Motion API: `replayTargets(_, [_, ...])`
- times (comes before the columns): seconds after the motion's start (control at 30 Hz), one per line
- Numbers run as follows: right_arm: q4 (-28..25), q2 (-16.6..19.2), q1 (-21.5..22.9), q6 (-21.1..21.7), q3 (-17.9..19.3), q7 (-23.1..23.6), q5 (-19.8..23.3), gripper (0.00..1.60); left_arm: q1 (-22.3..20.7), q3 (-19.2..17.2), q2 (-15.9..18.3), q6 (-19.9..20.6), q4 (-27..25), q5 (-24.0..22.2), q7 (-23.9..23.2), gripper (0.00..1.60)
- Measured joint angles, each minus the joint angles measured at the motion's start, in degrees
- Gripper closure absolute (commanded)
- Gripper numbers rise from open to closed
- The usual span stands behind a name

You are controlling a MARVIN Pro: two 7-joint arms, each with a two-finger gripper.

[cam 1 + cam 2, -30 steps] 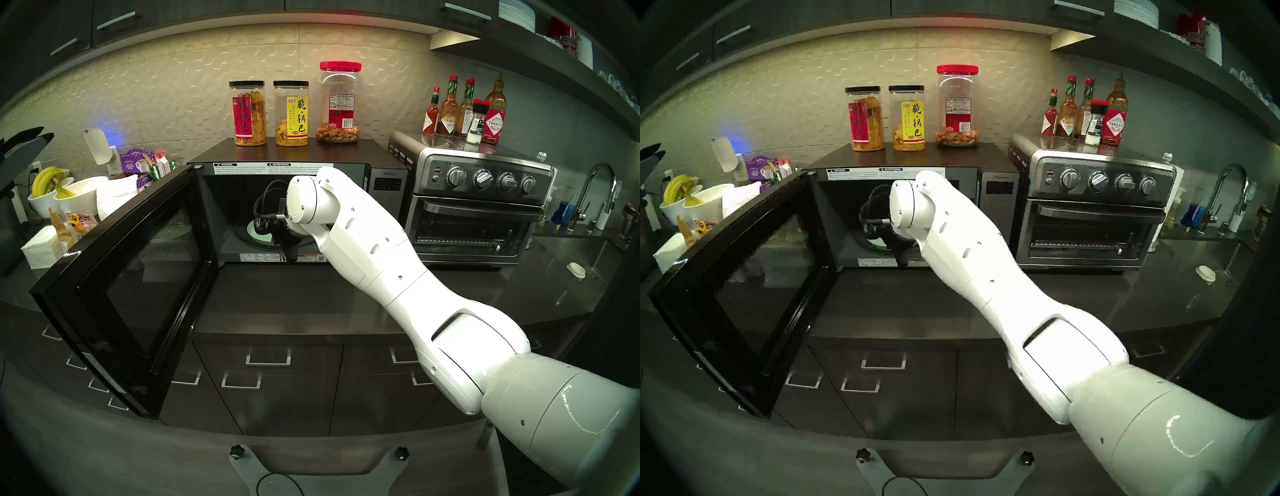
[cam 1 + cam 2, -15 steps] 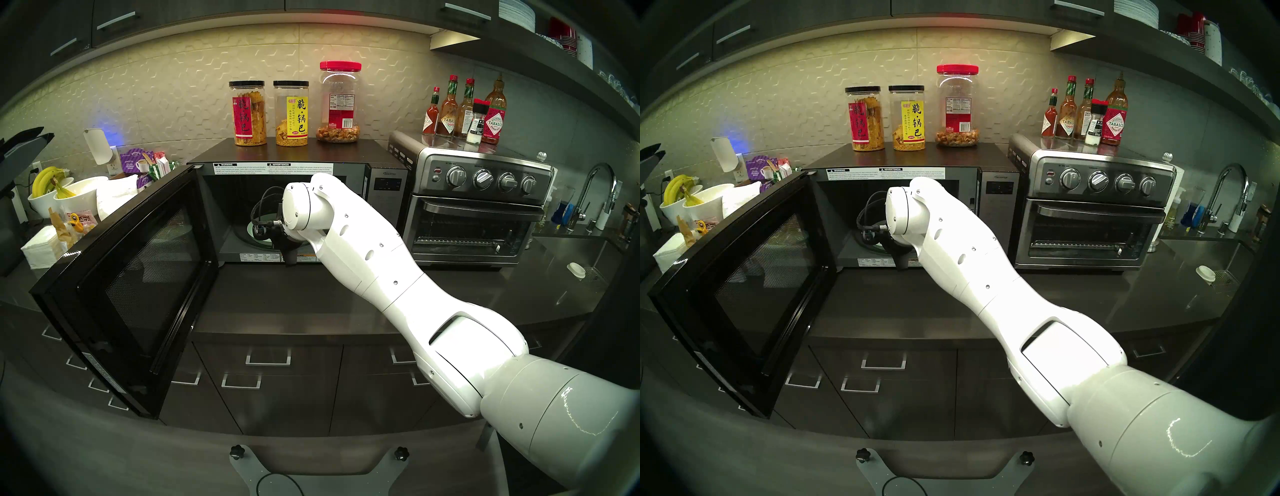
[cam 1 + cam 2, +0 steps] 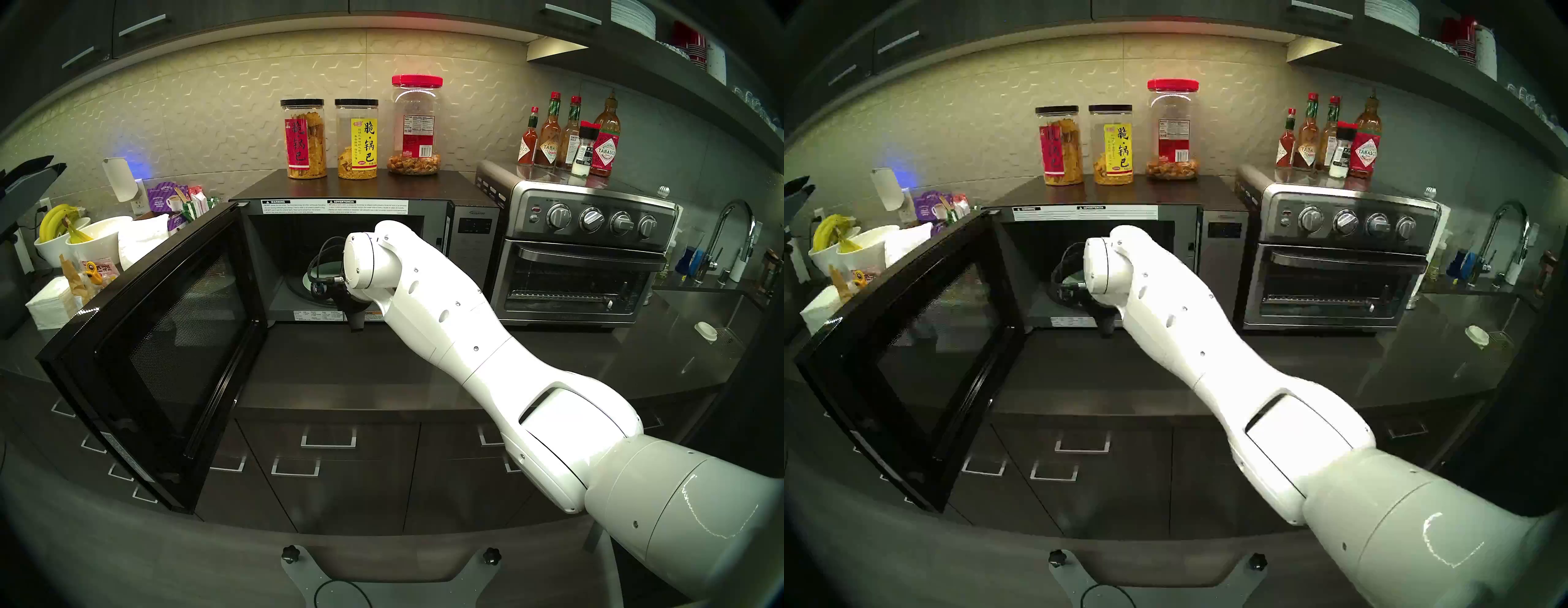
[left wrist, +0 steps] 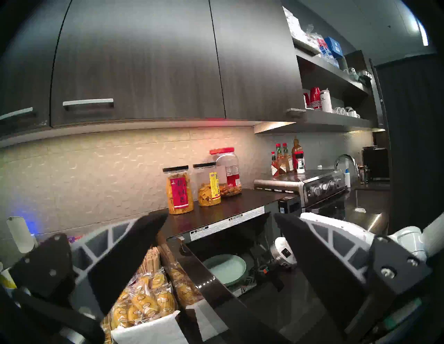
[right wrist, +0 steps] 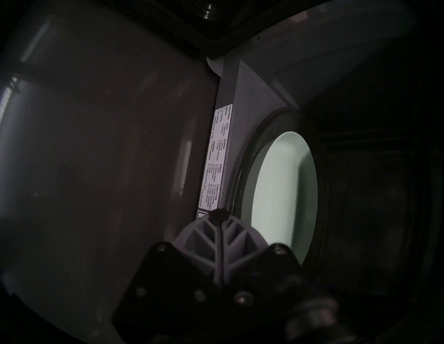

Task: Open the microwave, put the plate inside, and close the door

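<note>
Both head views hide most of the plate [image 3: 306, 280] behind the right arm; the right wrist view shows most of it, with the right tool [image 5: 219, 216] closed, empty; left tool [image 4: 221, 240] gapes.

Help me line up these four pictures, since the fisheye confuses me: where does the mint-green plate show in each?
Head stereo left: plate, middle, inside the microwave, mostly behind the right wrist.
Head stereo right: only a dim sliver left of the wrist.
Left wrist: lower middle, inside the cavity.
Right wrist: right of centre, seen turned sideways.
Shared landmark: the white label strip on the cavity's front sill.
</note>
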Motion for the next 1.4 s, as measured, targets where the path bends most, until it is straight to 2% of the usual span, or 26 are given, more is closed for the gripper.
replayTargets(0.3, [3.3,-0.9,0.2,0.0,0.5,-2.0,-0.6,1.6,0.0,0.0,0.0,0.0,0.0,0.0,0.0,0.0])
replayTargets(0.83, [4.1,-1.9,0.3,-1.4,1.4,-4.4,-1.4,1.6,0.0,0.0,0.0,0.0,0.0,0.0,0.0,0.0])
replayTargets(1.4, [6.9,-3.2,0.3,-0.7,1.1,-7.9,-4.0,1.6,0.0,0.0,0.0,0.0,0.0,0.0,0.0,0.0])
